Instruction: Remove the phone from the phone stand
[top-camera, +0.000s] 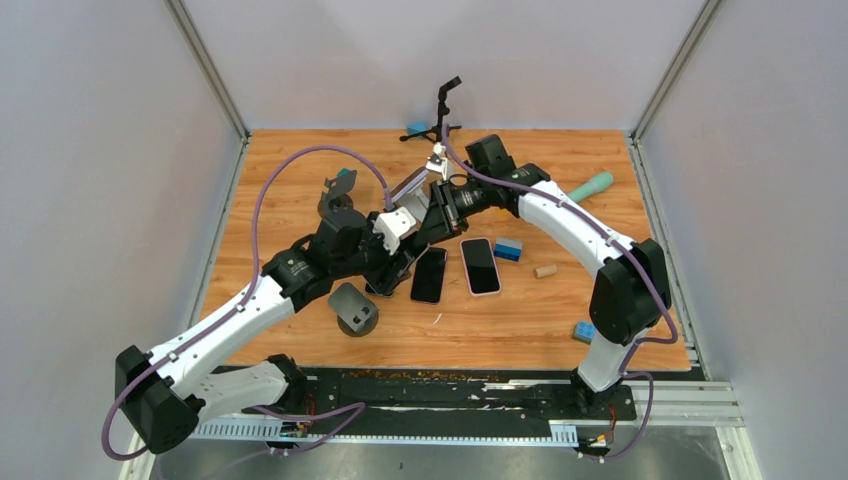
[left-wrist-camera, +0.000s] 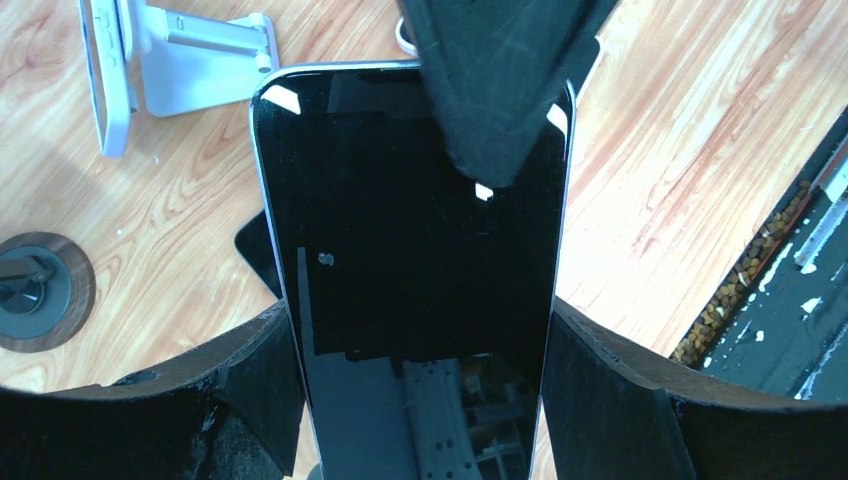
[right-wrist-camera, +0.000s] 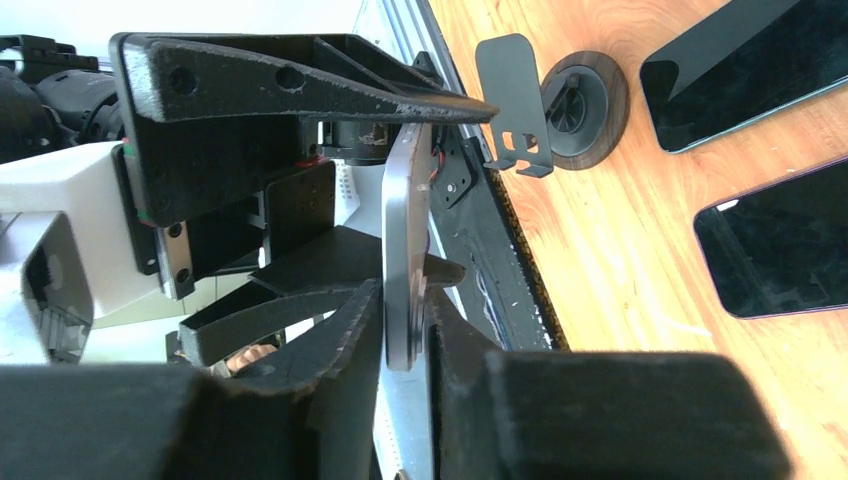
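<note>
Working above the middle of the wooden table (top-camera: 520, 320), with both arms reaching inward and meeting there. Clamping the phone (left-wrist-camera: 410, 230) with the left gripper (left-wrist-camera: 420, 390), with fingers pressed against its two long edges and the dark screen facing the wrist camera. Pinching one short end of that same phone with the right gripper (right-wrist-camera: 405, 335), with jaws squeezed onto front and back and the handset showing edge-on between them.

Holding the phone apparently raised off the wood and apart from every stand in view. Reading the step, on that showing, as the end of the lift-off or a hand-over between claws, not an approach.

Noting a dark spare phone (top-camera: 429, 274) and a pink-rimmed phone (top-camera: 480, 266) lying flat, side by side, just right of the meeting point. Noting a black round-based stand (top-camera: 353, 308) near the left arm, with nothing on its plate. Noting a white stand (left-wrist-camera: 205, 55) further off, with a pale phone (left-wrist-camera: 105, 75) edge-on just beside it; touching or not, impossible to tell. Spotting a blue block (top-camera: 508, 250) and a cork (top-camera: 545, 270) right of the flat phones.

Expecting next: loosening one claw while carrying the weight with the other, avoiding any twist of the handset between two grips. Then lowering it flat onto bare wood, away from the flat phones and the black stand.
</note>
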